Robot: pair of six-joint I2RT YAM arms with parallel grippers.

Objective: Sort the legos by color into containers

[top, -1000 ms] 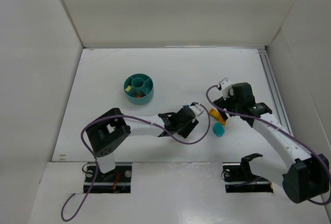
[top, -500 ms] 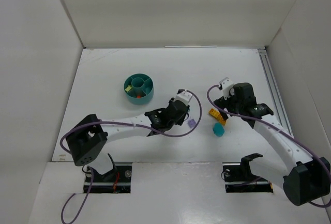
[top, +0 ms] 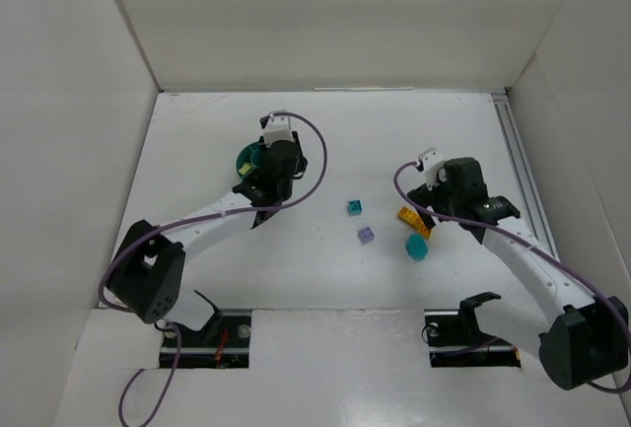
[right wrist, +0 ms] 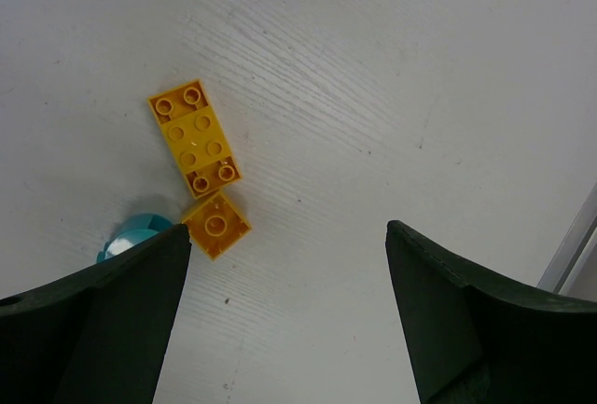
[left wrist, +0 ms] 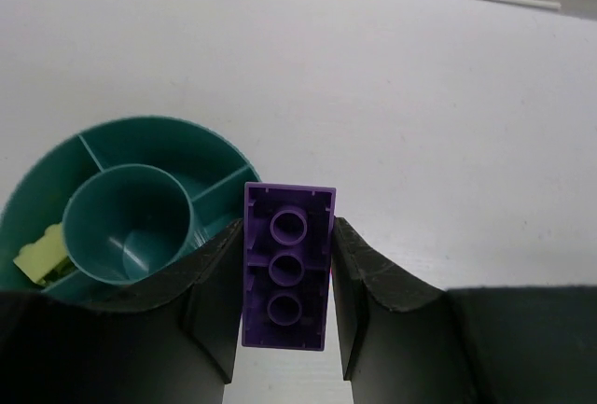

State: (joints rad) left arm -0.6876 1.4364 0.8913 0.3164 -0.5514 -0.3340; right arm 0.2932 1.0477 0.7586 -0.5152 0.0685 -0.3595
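While I am clamping my left gripper [left wrist: 287,236] on a purple rectangular plastic lego brick [left wrist: 288,306], its hollow underside toward the wrist camera, the round teal plastic dish [left wrist: 177,129] with inner walls is sitting in the lower left of that frame. The brick's long axis is running top to bottom of the frame, along my fingers. Its upper end is overlapping the dish's right-hand rim, so the compartments are lying to the left of what I am holding. A pale yellow plastic piece [left wrist: 39,257] is resting in the compartment at the far left edge. I am judging that the release is turning on a shift leftward over a compartment without yellow; which one is meant for purple I cannot tell. My right gripper [right wrist: 287,236] is hanging with jaws wide apart, holding nothing, above a yellow plastic brick [right wrist: 194,138] at centre left of its wrist frame. In the overhead frame my left arm is by far the nearer to the dish.
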